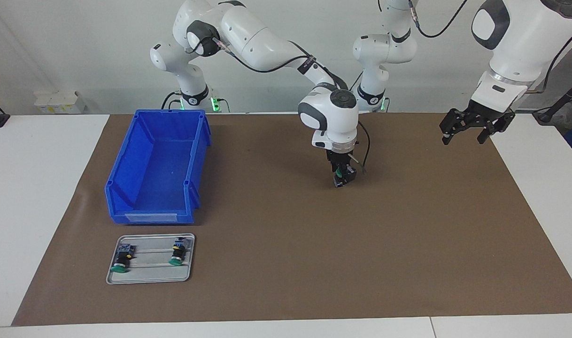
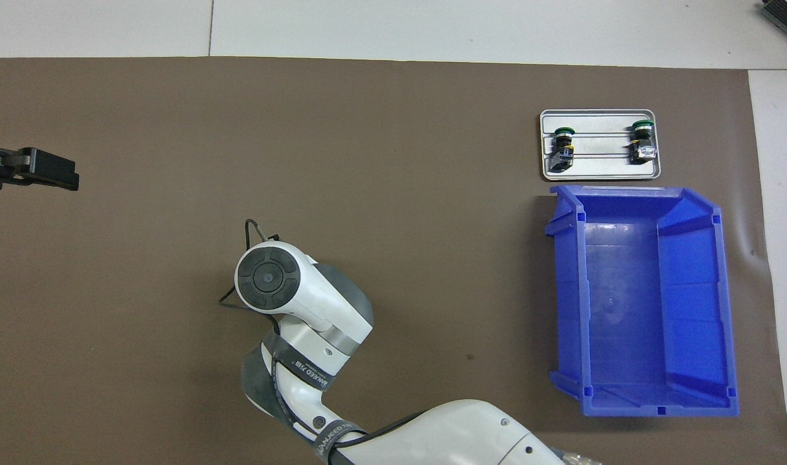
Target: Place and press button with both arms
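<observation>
Right end effector [image 1: 343, 180] closing on a button [image 1: 338, 178] over bare brown mat [image 1: 314, 263], blue bin [image 1: 157, 169] and tray [image 1: 150, 277] well apart.

White table [image 1: 42, 197] — brown mat [image 1: 314, 263] on it, bearing blue bin [image 1: 157, 169] and grey tray [image 1: 150, 274].

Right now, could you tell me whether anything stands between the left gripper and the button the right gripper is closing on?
Nothing visible does. The right gripper is closing on the button at the mat's middle; only bare mat lies below the open left gripper.
</observation>
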